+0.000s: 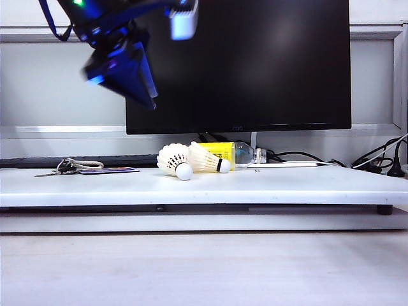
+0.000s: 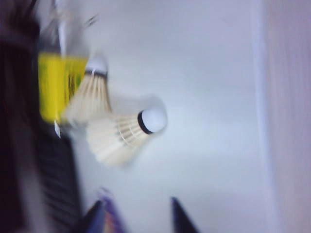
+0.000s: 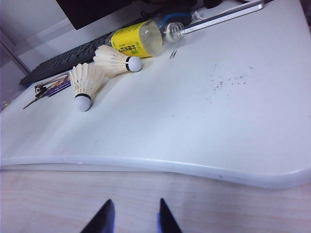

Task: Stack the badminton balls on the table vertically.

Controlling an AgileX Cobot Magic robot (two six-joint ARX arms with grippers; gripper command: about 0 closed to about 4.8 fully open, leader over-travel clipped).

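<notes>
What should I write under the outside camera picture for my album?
Two shuttlecocks lie on their sides on the white table by a bottle; the left hand hangs high above.

I am looking down, blurred, at 2 badminton balls (image 2: 121,131) lying on the table (image 2: 214,97), touching; my left gripper (image 2: 141,218) fingertips are standing apart at 6 o'clock.

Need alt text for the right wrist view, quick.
Two shuttlecocks lie on their sides on the white table, touching each other, beside a tipped bottle. The right gripper, jaws apart and empty, hangs off the table's front edge.
</notes>
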